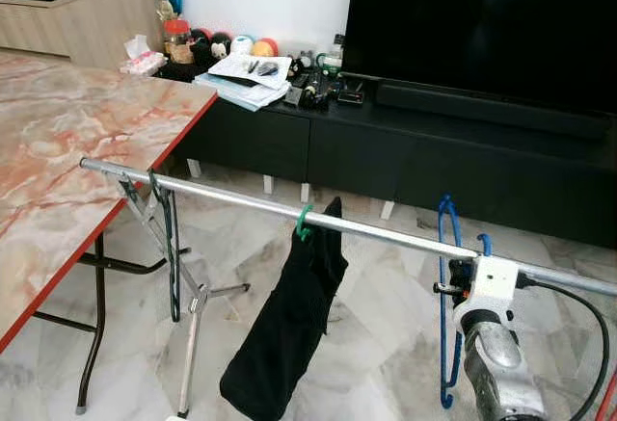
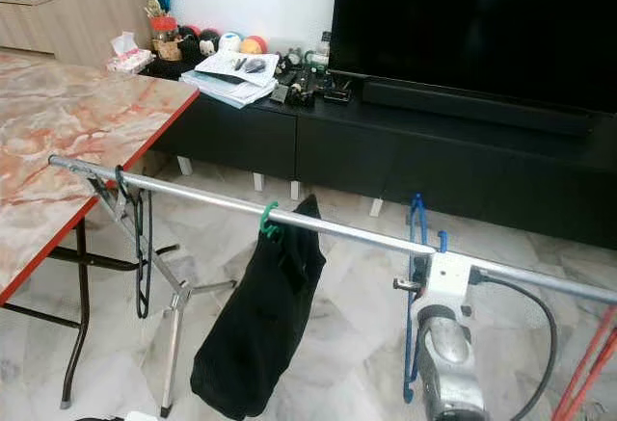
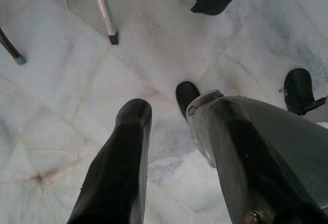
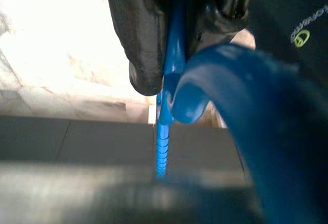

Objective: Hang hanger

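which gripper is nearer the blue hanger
Right. The right gripper is shut on the blue hanger at the metal rail; the left gripper hangs low over the marble floor, apart from it.

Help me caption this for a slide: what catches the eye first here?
A silver rail runs across the room, with a black garment hanging mid-rail on a green hanger. Near the rail's right end, the right gripper is clamped on a blue hanger whose hook is at the rail. A marble-patterned table stands on the left.
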`<state>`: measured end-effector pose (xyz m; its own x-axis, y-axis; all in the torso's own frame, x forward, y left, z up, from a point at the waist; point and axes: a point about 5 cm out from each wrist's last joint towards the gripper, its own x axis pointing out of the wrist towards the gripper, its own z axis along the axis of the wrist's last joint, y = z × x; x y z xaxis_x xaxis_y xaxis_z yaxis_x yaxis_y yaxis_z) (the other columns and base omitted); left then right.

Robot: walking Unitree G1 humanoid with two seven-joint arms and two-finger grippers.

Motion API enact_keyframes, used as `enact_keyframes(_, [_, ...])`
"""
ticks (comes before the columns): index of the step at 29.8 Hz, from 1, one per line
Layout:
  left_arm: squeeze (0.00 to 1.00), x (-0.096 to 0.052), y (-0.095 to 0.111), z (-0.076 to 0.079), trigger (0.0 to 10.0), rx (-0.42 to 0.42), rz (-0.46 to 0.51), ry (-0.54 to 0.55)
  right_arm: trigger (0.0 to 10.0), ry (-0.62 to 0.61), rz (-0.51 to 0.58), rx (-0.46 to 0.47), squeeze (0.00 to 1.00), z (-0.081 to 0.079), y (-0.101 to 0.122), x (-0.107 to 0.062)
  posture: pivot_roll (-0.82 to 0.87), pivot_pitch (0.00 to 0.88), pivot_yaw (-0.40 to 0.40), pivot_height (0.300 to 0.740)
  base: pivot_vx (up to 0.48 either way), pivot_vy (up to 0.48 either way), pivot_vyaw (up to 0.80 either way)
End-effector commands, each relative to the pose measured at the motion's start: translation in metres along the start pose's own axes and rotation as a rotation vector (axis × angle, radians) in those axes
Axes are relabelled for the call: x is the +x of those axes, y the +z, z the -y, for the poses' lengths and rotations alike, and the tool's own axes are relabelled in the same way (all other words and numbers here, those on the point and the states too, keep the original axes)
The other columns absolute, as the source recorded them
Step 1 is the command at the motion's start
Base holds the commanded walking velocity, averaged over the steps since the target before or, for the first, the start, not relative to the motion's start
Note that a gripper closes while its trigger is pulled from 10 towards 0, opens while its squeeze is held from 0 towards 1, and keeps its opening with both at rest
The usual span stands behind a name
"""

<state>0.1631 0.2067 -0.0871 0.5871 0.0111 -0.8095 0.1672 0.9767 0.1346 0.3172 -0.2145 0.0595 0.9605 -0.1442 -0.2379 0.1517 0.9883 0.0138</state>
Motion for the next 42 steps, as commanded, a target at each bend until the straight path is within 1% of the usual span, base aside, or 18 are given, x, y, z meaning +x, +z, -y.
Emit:
enact_keyframes(1, [0.00, -0.002, -0.011, 0.004, 10.0, 0.005, -0.044, -0.014, 10.0, 0.012, -0.065, -0.005, 0.00, -0.001, -0.009, -0.001, 0.03, 0.062, -0.040, 0.740, 0.000, 0.000, 0.00])
enact_keyframes(2, [0.00, -0.002, -0.012, 0.005, 10.0, 0.006, -0.050, -0.016, 10.0, 0.026, -0.083, 0.000, 0.75, -0.003, -0.014, -0.004, 0.03, 0.062, -0.040, 0.740, 0.000, 0.000, 0.00])
enact_keyframes(3, [0.00, -0.002, -0.013, 0.005, 10.0, 0.007, -0.052, -0.017, 10.0, 0.029, -0.086, 0.004, 0.75, -0.004, -0.015, -0.004, 0.03, 0.062, -0.040, 0.740, 0.000, 0.000, 0.00])
enact_keyframes(4, [0.00, -0.002, -0.013, 0.005, 10.0, 0.008, -0.053, -0.017, 10.0, 0.028, -0.083, 0.004, 0.81, -0.004, -0.016, -0.005, 0.03, 0.062, -0.040, 0.740, 0.000, 0.000, 0.00])
enact_keyframes(5, [0.00, -0.002, -0.013, 0.005, 10.0, 0.007, -0.054, -0.017, 10.0, 0.027, -0.065, 0.014, 0.85, -0.005, -0.016, -0.007, 0.03, 0.064, -0.040, 0.740, 0.000, 0.000, 0.00])
enact_keyframes(7, [0.00, -0.002, -0.013, 0.005, 10.0, 0.007, -0.055, -0.017, 10.0, 0.023, -0.025, 0.032, 0.85, -0.005, -0.014, -0.010, 0.03, 0.064, -0.040, 0.740, 0.000, 0.000, 0.00])
enact_keyframes(8, [0.00, -0.002, -0.014, 0.005, 10.0, 0.007, -0.056, -0.017, 10.0, 0.004, 0.040, 0.060, 0.83, -0.004, -0.008, -0.014, 0.03, 0.065, -0.041, 0.740, 0.000, 0.000, 0.00])
enact_keyframes(11, [0.00, -0.003, -0.015, 0.006, 10.0, 0.009, -0.058, -0.019, 10.0, -0.026, 0.127, 0.073, 0.79, -0.002, -0.001, -0.022, 0.03, 0.065, -0.039, 0.740, 0.000, 0.000, 0.00])
enact_keyframes(14, [0.00, -0.003, -0.015, 0.007, 10.0, 0.012, -0.060, -0.022, 10.0, -0.021, 0.150, 0.071, 0.79, -0.002, -0.002, -0.028, 0.02, 0.065, -0.038, 0.740, 0.000, 0.000, 0.00])
enact_keyframes(15, [0.00, -0.003, -0.015, 0.007, 10.0, 0.013, -0.061, -0.024, 10.0, -0.011, 0.170, 0.074, 0.78, -0.002, -0.002, -0.034, 0.02, 0.065, -0.038, 0.740, 0.000, 0.000, 0.00])
enact_keyframes(16, [0.00, -0.003, -0.015, 0.007, 10.0, 0.013, -0.061, -0.024, 10.0, -0.011, 0.170, 0.074, 0.78, -0.002, -0.002, -0.034, 0.02, 0.065, -0.038, 0.740, 0.000, 0.000, 0.00])
enact_keyframes(17, [0.00, -0.003, -0.016, 0.007, 10.0, 0.014, -0.062, -0.025, 10.0, -0.010, 0.181, 0.072, 0.60, -0.001, -0.002, -0.037, 0.02, 0.065, -0.038, 0.740, 0.000, 0.000, 0.00])
enact_keyframes(18, [0.00, -0.003, -0.016, 0.008, 10.0, 0.016, -0.063, -0.028, 10.0, -0.008, 0.194, 0.067, 0.18, -0.001, -0.002, -0.042, 0.02, 0.064, -0.039, 0.740, 0.000, 0.000, 0.00])
enact_keyframes(19, [0.00, -0.003, -0.016, 0.008, 10.0, 0.017, -0.063, -0.030, 10.0, -0.007, 0.203, 0.068, 0.00, 0.000, -0.002, -0.046, 0.02, 0.064, -0.039, 0.740, 0.000, 0.000, 0.00])
enact_keyframes(24, [0.00, -0.003, -0.017, 0.008, 10.0, 0.019, -0.064, -0.034, 10.0, -0.002, 0.204, 0.057, 0.00, 0.001, -0.007, -0.064, 0.01, 0.064, -0.039, 0.740, 0.000, 0.000, 0.00])
enact_keyframes(29, [0.00, -0.004, -0.019, 0.006, 10.0, 0.018, -0.067, -0.027, 10.0, -0.002, 0.184, 0.060, 0.00, 0.002, -0.012, -0.072, 0.01, 0.065, -0.039, 0.740, 0.000, 0.000, 0.00])
enact_keyframes(35, [0.00, -0.004, -0.019, 0.010, 10.0, 0.031, -0.073, -0.034, 10.0, -0.007, 0.179, 0.070, 0.00, 0.002, -0.010, -0.070, 0.01, 0.063, -0.039, 0.740, 0.000, 0.000, 0.00])
enact_keyframes(42, [0.00, -0.001, -0.016, 0.027, 10.0, 0.027, -0.074, -0.048, 10.0, -0.007, 0.186, 0.077, 0.00, -0.001, -0.006, -0.066, 0.01, 0.065, -0.041, 0.740, -0.137, 0.000, 0.00])
